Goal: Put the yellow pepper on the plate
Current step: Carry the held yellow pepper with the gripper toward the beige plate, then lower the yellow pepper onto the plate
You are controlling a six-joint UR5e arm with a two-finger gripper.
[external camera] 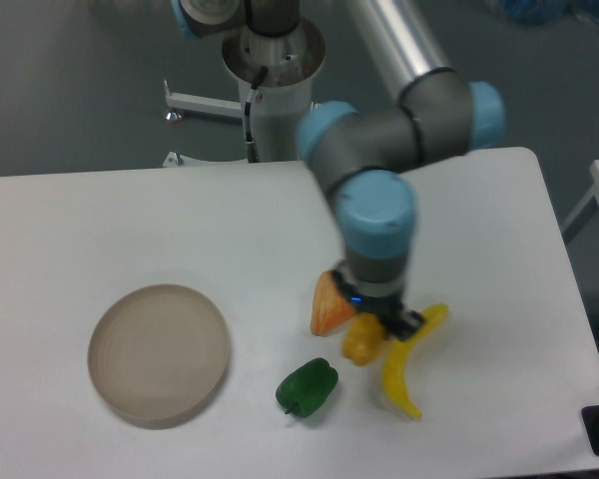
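Mid-carry: gripper (372,327) clamped on the yellow pepper (362,344), above table btwn wedge (328,302) & banana (404,364); next, travel toward 9 o'clock to the plate (159,351), lower, release.

The gripper (371,327) shows below the arm's wrist (376,225), but its fingers cannot be clearly made out. The yellow pepper (362,344) shows only its lower part; its stem is out of sight. The wrist covers the right side of the orange wedge (325,304) and the upper middle of the banana (407,363).
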